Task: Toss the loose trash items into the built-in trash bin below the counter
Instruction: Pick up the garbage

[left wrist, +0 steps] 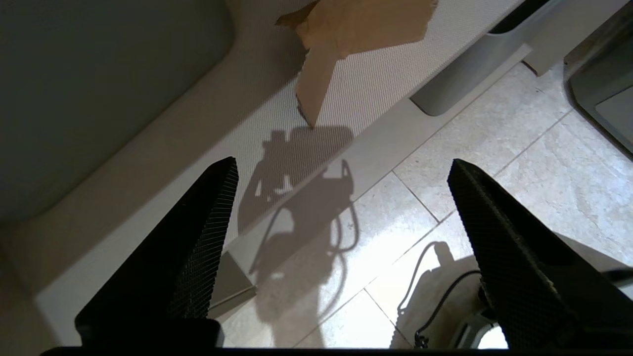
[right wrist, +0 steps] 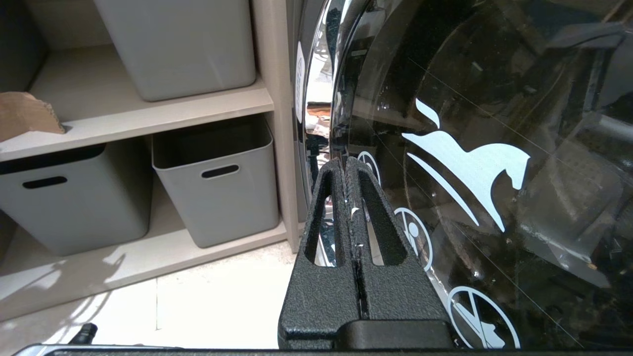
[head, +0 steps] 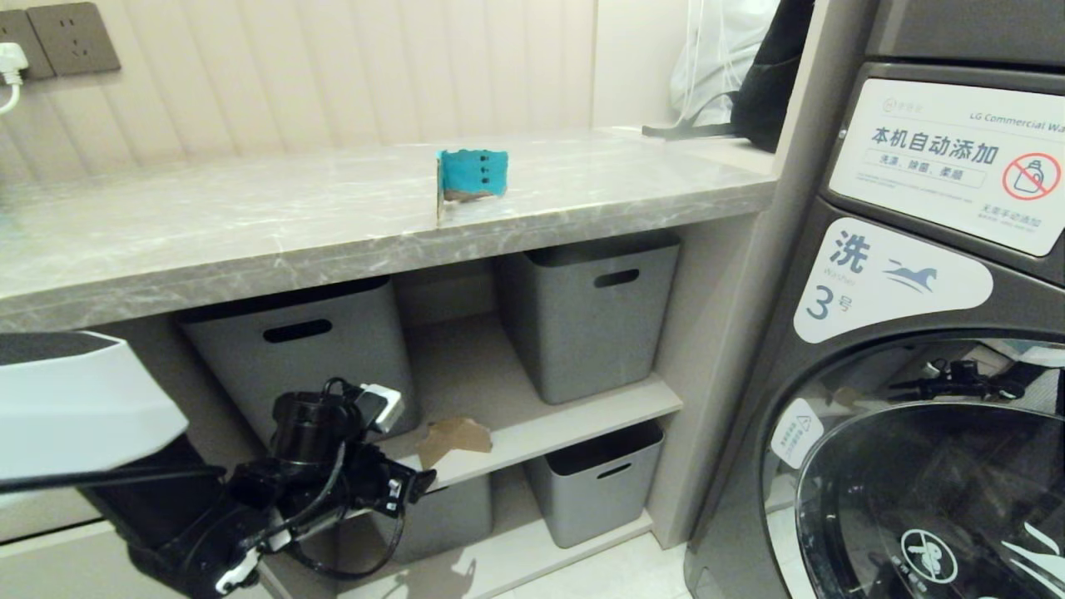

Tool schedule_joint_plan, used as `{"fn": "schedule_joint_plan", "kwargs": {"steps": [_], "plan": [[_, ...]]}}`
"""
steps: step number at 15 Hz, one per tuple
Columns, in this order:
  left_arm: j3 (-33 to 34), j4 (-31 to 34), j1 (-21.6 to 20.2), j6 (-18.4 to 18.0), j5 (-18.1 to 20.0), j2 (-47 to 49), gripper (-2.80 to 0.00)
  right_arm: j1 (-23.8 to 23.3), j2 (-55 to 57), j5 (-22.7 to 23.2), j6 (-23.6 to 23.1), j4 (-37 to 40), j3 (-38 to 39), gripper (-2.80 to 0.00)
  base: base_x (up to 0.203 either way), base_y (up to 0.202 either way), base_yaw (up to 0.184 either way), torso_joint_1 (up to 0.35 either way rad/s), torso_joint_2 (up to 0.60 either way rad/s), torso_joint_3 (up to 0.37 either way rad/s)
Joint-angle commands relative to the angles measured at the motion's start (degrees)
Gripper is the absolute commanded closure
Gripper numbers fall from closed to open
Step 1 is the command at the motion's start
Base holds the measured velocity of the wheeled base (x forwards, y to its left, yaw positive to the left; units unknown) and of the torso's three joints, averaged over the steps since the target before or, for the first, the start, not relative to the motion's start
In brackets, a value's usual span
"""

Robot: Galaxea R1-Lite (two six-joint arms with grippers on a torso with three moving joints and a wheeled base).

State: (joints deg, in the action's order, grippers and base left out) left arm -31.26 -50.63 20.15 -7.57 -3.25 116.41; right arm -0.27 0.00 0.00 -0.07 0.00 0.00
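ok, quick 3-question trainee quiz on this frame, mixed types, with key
1. True or false: the teal-faced scrap stands on the counter near its front edge.
2. Where does the brown scrap lie? A) on the floor B) on the middle shelf C) inside a grey basket
3. Fill in: the left gripper is ___ and holds nothing; the right gripper is shut beside the washer door.

Key: 1 true; 2 B; 3 open

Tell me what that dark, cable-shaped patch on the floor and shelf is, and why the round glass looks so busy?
Left wrist view: a shadow of the left gripper falls across shelf edge and tiles.
Right wrist view: the washer door glass carries reflections.
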Motion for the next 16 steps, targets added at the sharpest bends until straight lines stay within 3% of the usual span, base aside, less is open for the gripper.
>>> {"fn": "schedule_joint_plan", "kwargs": {"steps": [1, 8, 16], "plan": [[-2.25, -0.26, 0.39, 0.06, -0.15, 4.19, -2.8, 0.0, 0.0, 0.0, -0.01, 0.0, 0.0, 0.0, 0.0, 0.0, 0.0, 0.0, 0.0, 0.0], [-9.6, 0.0, 1.99, 3.58, -0.34, 10.14, -2.8, 0.0, 0.0, 0.0, -0.01, 0.0, 0.0, 0.0, 0.0, 0.0, 0.0, 0.0, 0.0, 0.0], [-14.54, 0.58, 1.9, 4.72, -2.47, 13.87, -2.8, 0.0, 0.0, 0.09, -0.01, 0.0, 0.0, 0.0, 0.0, 0.0, 0.0, 0.0, 0.0, 0.0]]}}
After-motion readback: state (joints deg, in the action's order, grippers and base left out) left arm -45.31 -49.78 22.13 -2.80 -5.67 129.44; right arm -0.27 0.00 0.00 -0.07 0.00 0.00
